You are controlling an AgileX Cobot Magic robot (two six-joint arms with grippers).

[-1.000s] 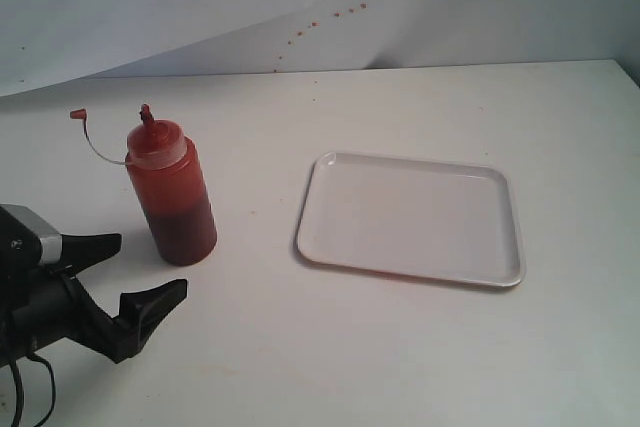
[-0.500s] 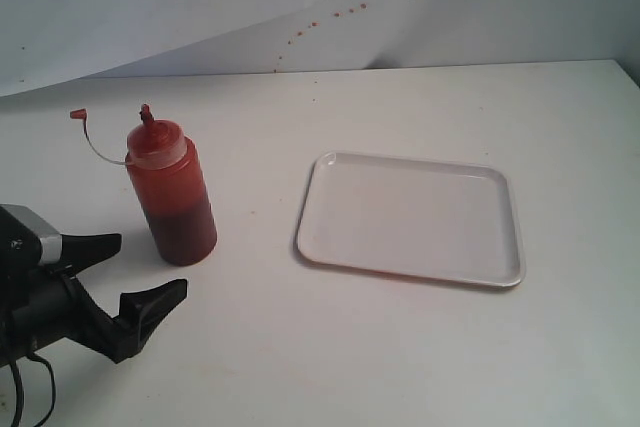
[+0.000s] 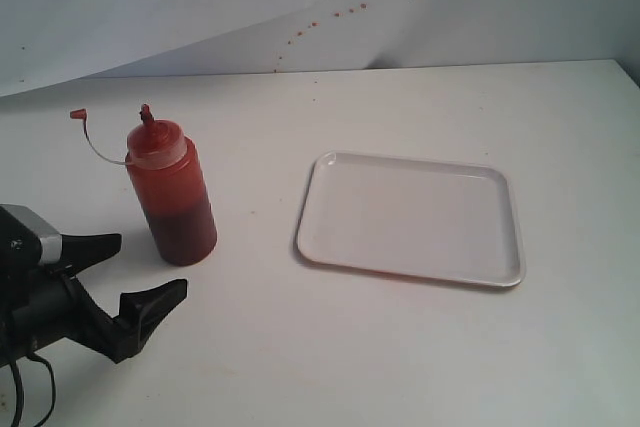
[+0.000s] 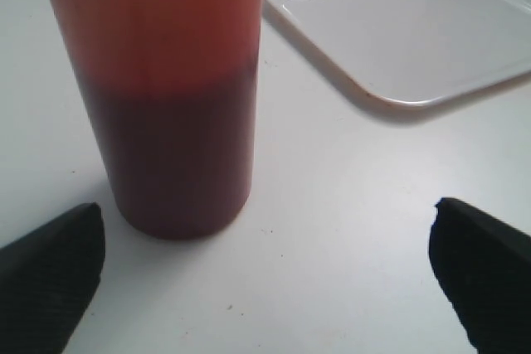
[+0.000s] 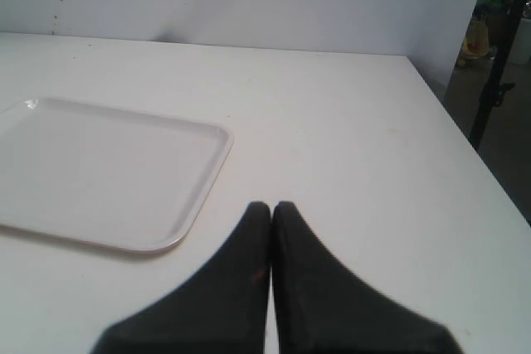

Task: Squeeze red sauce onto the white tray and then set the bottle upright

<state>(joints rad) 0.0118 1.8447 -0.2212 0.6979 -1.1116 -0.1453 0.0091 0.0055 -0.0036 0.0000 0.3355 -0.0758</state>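
While the translucent, red-tinted cylindrical plastic squeeze bottle point(image 3: 172, 197) stands upright, apart from the flat white rectangular plastic tray point(image 3: 410, 217), the left gripper point(image 3: 148, 265) sits just beyond it from that tray, jaws spread wide and empty. The right gripper point(image 5: 271, 209), on the tray's other side, has its jaws pressed together. With glossy dark red sauce point(image 4: 178, 163) filling its lower half, the bottle is probably bottom-heavy, soft-walled and smooth. Mid-body looks the best hold.

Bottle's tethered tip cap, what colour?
Red tip cap, best in the exterior view, beside the bottle.
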